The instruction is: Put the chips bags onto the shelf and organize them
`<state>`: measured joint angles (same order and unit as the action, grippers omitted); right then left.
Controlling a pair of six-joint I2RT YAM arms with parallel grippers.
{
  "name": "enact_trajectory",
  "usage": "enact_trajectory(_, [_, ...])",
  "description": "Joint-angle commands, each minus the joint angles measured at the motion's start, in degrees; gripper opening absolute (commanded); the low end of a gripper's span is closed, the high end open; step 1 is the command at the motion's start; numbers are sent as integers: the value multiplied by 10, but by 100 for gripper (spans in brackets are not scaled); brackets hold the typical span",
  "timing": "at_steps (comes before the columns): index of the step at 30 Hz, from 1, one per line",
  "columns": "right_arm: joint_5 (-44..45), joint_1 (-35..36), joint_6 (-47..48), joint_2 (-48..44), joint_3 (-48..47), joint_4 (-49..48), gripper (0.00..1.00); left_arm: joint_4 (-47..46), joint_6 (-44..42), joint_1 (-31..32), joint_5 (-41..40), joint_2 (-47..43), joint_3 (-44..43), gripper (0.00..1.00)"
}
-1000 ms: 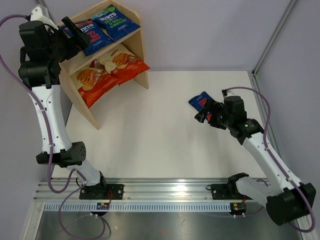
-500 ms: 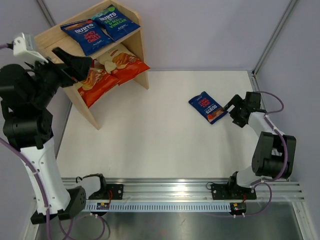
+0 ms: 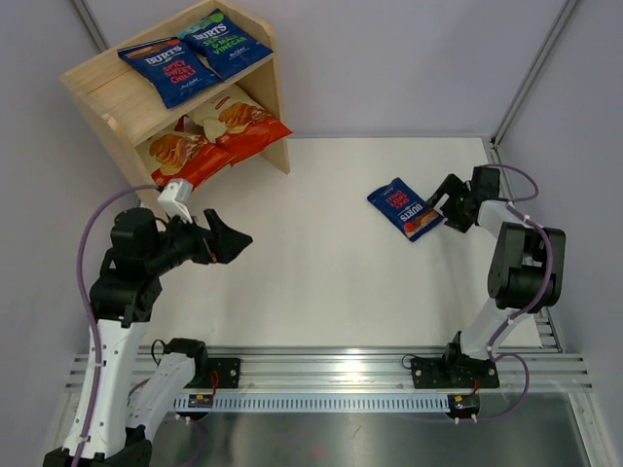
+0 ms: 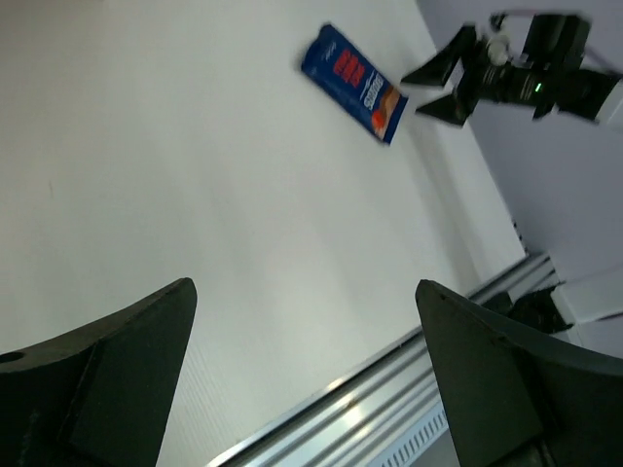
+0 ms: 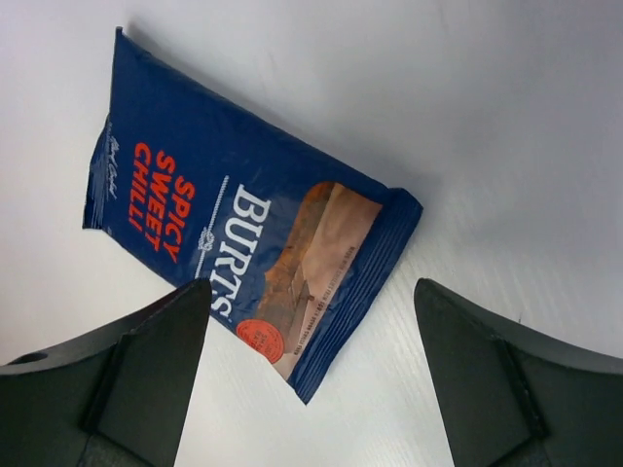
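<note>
Right tool (image 3: 440,210) gapes empty just beside the Burts bag (image 3: 406,209); left tool (image 3: 235,241) likewise.

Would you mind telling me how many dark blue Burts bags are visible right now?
3. On the shelf, top tier, side by side: a red-lettered bag and a green-lettered bag. The third bag lies flat on the table before the open right gripper. None seems hidden.

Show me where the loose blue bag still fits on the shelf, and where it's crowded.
Bare room: on the shelf, the top board left of the two blue bags. Crowded: the lower board, filled by two red-and-cream bags overhanging its front. The table between shelf and loose bag is bare.
</note>
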<state>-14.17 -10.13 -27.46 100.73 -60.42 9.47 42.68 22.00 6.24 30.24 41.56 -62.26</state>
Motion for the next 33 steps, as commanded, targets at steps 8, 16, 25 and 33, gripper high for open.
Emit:
enact_trajectory(8, [-177, 4, 196, 168, -227, 92, 91, -103, -40, 37, 120, -48, 154, 99])
enact_trajectory(16, [-147, 29, 303, 246, -326, 180, 90, -98, -47, 61, 84, -80, 181, 99])
enact_trajectory(25, [-111, 67, 358, 304, -386, 321, 66, -106, -46, 64, 89, -74, 188, 99])
enact_trajectory(33, [-67, 86, 334, 276, -349, 326, 34, -110, -43, 64, 90, -67, 193, 99])
